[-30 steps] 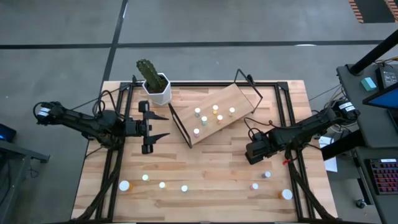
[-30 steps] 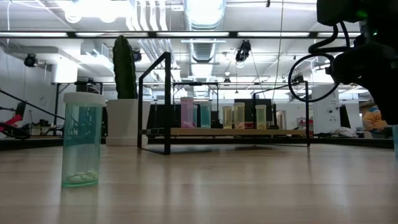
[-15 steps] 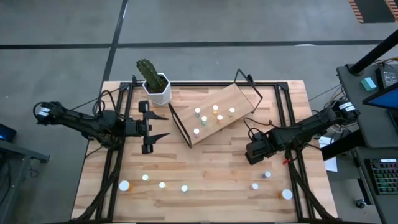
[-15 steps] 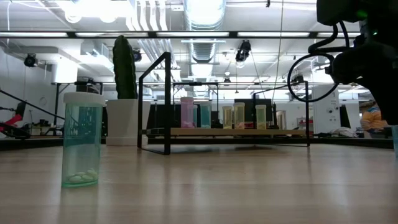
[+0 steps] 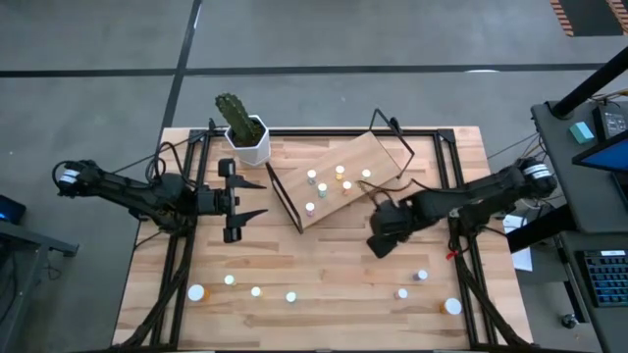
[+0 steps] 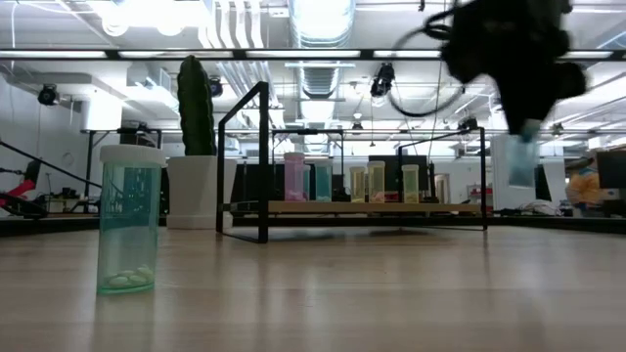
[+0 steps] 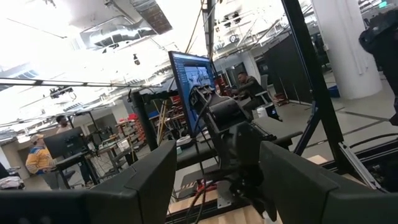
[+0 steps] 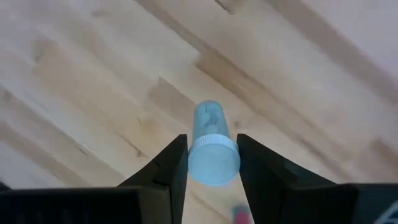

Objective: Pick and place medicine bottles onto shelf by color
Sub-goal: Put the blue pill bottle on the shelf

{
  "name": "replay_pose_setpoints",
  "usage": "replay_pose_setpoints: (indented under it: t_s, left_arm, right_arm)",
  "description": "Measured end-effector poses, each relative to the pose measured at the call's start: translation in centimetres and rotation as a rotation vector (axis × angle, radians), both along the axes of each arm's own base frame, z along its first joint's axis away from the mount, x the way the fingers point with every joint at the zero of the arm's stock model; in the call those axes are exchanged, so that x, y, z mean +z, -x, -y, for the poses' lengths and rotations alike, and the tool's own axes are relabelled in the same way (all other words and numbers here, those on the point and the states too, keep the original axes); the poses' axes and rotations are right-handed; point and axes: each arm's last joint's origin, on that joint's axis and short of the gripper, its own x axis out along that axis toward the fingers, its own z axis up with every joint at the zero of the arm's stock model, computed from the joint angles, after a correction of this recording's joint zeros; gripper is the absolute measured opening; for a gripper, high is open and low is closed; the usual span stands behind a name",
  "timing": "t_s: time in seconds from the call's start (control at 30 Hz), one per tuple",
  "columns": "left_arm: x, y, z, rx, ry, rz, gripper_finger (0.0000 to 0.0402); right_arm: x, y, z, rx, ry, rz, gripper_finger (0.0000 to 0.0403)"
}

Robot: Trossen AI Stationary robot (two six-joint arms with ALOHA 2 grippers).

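My right gripper (image 5: pixel 383 235) hangs over the table just near of the shelf (image 5: pixel 378 157), shut on a pale blue, white-capped medicine bottle (image 8: pixel 210 134). The low view shows the bottle (image 6: pixel 516 161) in the air. The shelf is a tilted light-wood board on a black wire frame; several small bottles (image 5: pixel 340 173) stand on it. More bottles (image 5: pixel 256 291) stand in a row along the table's near edge. My left gripper (image 5: pixel 263 199) is open and empty at the table's left, level with the shelf's left end. My right gripper pinches the bottle at its white cap (image 8: pixel 213 163) between its two fingers (image 8: pixel 173 167). The fingers come from above, pointing down. The bottle hangs below them, cap up, lifted clear of the table.
A white pot with a cactus (image 5: pixel 245 137) stands at the far left, beside the shelf's wire frame (image 5: pixel 280 196). A teal bottle (image 6: pixel 129 220) stands close to the low camera. Black rails (image 5: pixel 196 196) run along the table's left and right sides.
My right gripper has gone up and toward the table's left, closer to the shelf, carrying the pale blue bottle, which now hangs clear of the table.
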Motion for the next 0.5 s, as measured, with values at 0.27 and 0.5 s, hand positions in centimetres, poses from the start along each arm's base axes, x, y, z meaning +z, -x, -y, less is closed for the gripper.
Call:
replay_pose_setpoints:
  t_s: [0.27,0.5]
  left_arm:
    - [0.0,0.0,0.0,0.000,0.000,-0.001,0.0215]
    - [0.0,0.0,0.0,0.000,0.000,-0.001,0.0215]
  right_arm:
    - [2.8,-6.2,1.2,0.664,0.143,0.005,0.0115]
    - [4.0,-10.1,0.8,1.418,0.359,0.081,0.0114]
